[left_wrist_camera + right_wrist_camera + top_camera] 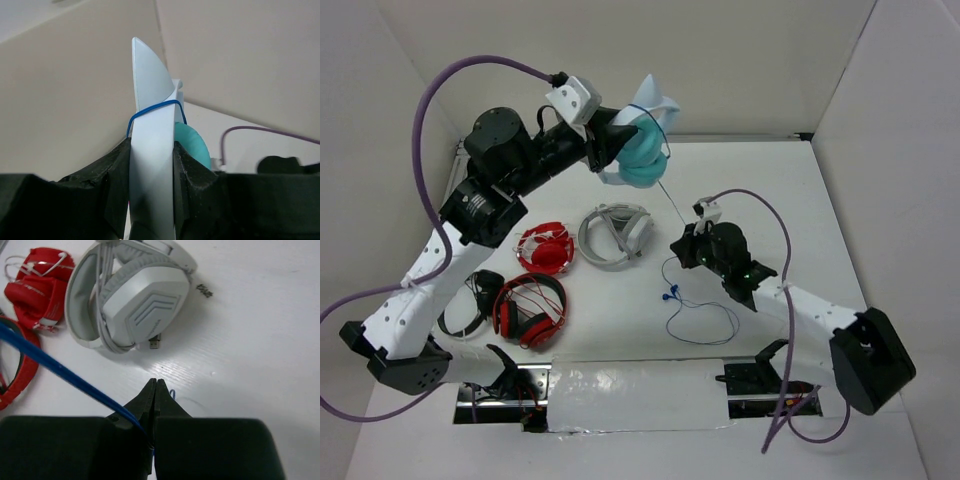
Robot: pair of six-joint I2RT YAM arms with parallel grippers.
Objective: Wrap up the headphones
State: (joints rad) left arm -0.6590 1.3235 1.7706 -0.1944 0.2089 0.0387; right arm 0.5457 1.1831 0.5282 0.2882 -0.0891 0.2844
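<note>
Barely underway: the left hand (152, 165) clamps the headphones (642, 150) aloft by the headband (149, 80), one turn of cable (155, 105) around it, while the right hand (156, 390) pinches shut on that cable, with plenty left lying on the worktop (790, 200).

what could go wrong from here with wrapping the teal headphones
Only one turn of cable sits on the headband above the left fingers; it could slide up and come loose.
The right fingers pinch the thin cable, which may slip out when pulled taut.
Slack and the plug lie loose near the white headphones and could snag on them.
</note>
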